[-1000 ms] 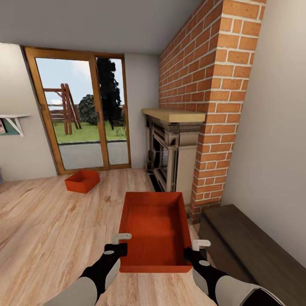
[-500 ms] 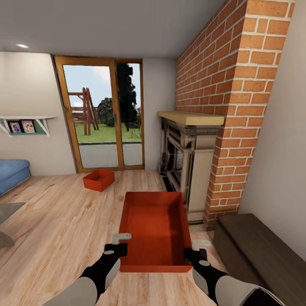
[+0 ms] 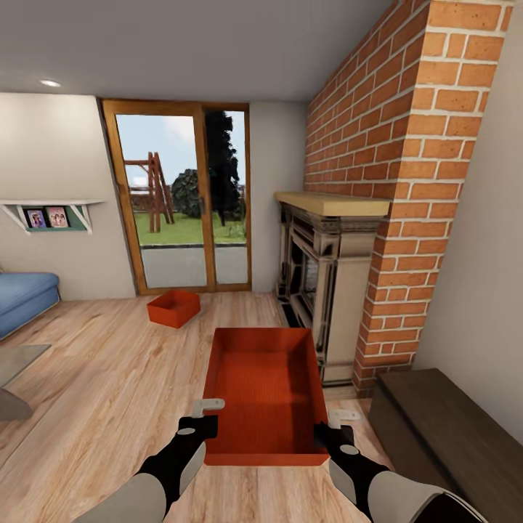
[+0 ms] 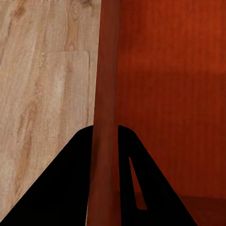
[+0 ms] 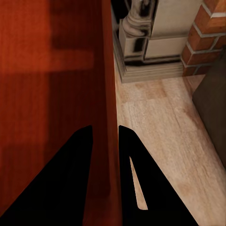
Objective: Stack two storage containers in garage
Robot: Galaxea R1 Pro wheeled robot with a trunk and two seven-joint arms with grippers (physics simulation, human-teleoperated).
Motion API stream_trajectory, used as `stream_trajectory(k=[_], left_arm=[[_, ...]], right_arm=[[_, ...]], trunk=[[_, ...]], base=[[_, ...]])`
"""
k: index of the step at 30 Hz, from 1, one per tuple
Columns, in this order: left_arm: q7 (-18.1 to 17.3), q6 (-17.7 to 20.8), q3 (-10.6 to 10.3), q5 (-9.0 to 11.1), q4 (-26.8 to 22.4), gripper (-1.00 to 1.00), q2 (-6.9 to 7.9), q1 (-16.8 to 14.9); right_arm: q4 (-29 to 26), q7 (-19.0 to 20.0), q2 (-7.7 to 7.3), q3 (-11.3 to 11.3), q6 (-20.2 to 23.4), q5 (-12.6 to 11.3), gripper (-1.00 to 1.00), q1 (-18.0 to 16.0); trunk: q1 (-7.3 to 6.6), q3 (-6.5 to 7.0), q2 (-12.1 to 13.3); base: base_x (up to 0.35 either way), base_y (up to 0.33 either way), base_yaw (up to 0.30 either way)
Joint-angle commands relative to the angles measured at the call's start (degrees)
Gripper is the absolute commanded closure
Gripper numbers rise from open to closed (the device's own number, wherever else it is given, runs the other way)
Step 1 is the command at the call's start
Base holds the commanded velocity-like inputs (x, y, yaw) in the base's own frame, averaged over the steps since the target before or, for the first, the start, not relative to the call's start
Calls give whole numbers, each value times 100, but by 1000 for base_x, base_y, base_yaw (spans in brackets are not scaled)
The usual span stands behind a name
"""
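Held container (image 3: 264, 396): orange-red open-top bin, carried level above the wood-plank floor (image 3: 109, 378), in front of the fireplace (image 3: 319, 280) and nearer the robot than it.
Left gripper (image 3: 205, 420): closed on the bin's left wall. The left wrist view shows that wall (image 4: 106, 117) pinched between the two dark fingers (image 4: 61, 188), ribbed bottom to one side, planks to the other.
Right gripper (image 3: 331, 428): closed on the right wall; the right wrist view shows the wall (image 5: 106, 94) between the fingers (image 5: 141, 188), with the fireplace base (image 5: 150, 47) beyond.
Second container (image 3: 173, 308): on the floor before the glass doors (image 3: 185, 203), left of the fireplace, well apart from the held bin.
Dark bench (image 3: 450, 428): right of the fireplace's brick chimney (image 3: 407, 181).
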Motion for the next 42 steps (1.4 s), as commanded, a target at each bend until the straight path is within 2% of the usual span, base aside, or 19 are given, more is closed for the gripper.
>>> stream_trajectory(k=[1, 8, 42], left_arm=[[-9, 36, 133, 175, -23, 100, -19, -6], [-11, 36, 133, 175, -23, 100, -19, -6], [-11, 36, 133, 175, -13, 100, -10, -6]], right_arm=[[5, 26, 2, 61, -23, -69, 100, -2], [5, 28, 2, 64, -19, -69, 100, -2], [5, 28, 2, 61, -23, -69, 100, -2]], trunk=[[0, -7, -5], [0, 2, -5], [0, 96, -5]], base=[[0, 0, 0], [0, 0, 173], [0, 0, 299]])
